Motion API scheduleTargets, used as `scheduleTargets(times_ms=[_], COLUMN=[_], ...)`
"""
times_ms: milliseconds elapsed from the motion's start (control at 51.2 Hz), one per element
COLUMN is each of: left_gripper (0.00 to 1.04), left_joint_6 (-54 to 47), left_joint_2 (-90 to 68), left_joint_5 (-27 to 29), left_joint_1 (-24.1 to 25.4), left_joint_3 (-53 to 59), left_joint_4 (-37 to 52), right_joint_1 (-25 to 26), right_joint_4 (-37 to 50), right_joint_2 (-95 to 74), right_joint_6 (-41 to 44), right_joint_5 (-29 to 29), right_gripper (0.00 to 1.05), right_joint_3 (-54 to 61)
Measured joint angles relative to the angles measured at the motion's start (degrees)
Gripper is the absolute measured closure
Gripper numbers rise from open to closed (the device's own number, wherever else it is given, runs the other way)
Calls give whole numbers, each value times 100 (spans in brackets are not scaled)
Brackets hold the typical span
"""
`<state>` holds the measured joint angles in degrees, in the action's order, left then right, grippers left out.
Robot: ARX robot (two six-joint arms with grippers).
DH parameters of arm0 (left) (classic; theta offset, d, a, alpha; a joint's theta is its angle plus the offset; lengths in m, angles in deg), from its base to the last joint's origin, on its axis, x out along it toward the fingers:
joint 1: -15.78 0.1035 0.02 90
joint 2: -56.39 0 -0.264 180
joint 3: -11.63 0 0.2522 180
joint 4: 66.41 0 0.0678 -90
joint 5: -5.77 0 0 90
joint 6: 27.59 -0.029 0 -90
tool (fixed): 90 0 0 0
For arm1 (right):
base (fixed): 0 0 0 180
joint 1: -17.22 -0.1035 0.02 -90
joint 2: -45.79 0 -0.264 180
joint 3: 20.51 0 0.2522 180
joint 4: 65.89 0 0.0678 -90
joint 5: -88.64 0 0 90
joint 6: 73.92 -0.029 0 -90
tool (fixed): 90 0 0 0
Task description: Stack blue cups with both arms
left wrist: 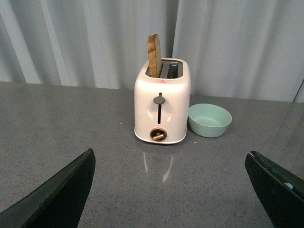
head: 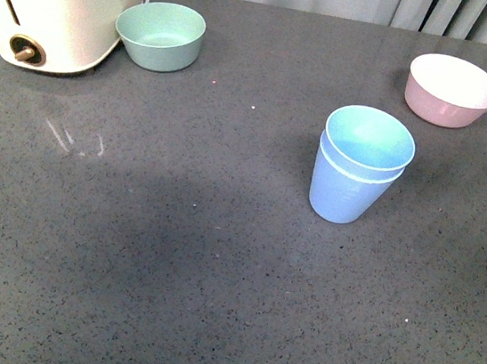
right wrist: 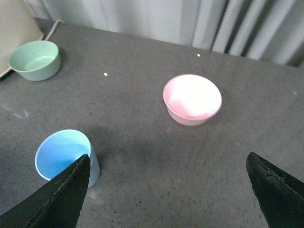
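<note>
1. Two blue cups (head: 358,166) nested one inside the other, upright on the gray counter (head: 171,253), right of centre in the front view; rim of the inner cup a little above the rim of the outer one.
2. Neither arm in the front view.
3. Left hand (left wrist: 173,190) spread wide, fingers (left wrist: 57,194) at either lower corner of the left wrist view, nothing between them, nothing held.
4. Ahead of the left hand, well apart: cream toaster (left wrist: 161,107) standing on the counter, lever up, a slice of bread (left wrist: 154,55) sticking out of one slot.
5. Just beside the toaster, on the side nearer the right finger of that hand: green bowl (left wrist: 209,119), upright, no gap seen between it and the toaster.
6. Right hand (right wrist: 168,192) likewise spread wide, fingers (right wrist: 54,202) at the lower corners of the right wrist view, empty.
7. Stacked cups just beside the left finger of the right hand, partly hidden behind its tip, outside the gap; touching or not cannot be told.
8. Pink bowl (right wrist: 192,99) ahead of the right hand, roughly in line with the open gap, well apart from the fingers.
9. Pale curtain (left wrist: 237,42) behind the counter's far edge.
</note>
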<state>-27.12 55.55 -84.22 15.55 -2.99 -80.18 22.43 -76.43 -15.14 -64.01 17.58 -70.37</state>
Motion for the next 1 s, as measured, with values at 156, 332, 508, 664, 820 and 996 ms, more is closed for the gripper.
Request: scheduleTargets(times_ms=[156,332,508,664,820,996], left_gripper=[9,9,9,9,9,9], left_joint_6=[-2,0,-2,-2,-2,-2], left_joint_2=[0,0,0,0,0,0], left_joint_5=[0,0,0,0,0,0], left_joint_1=[0,0,0,0,0,0], left_joint_3=[0,0,0,0,0,0], left_joint_4=[0,0,0,0,0,0], right_joint_1=[-129,-501,-501,-501,-501,-503], right_joint_4=[2059,3283,3259,3049,2706,2288], right_joint_2=[186,846,1456,1998,2588,3180], right_joint_6=[-577,-887,-903,-929,-929,-929], right_joint_5=[-1279,-1858,-1884,-1882,-1884,-1884], right_gripper=[26,64,103,103,103,103], right_joint_3=[894,1965,2586,2935,3189,3353])
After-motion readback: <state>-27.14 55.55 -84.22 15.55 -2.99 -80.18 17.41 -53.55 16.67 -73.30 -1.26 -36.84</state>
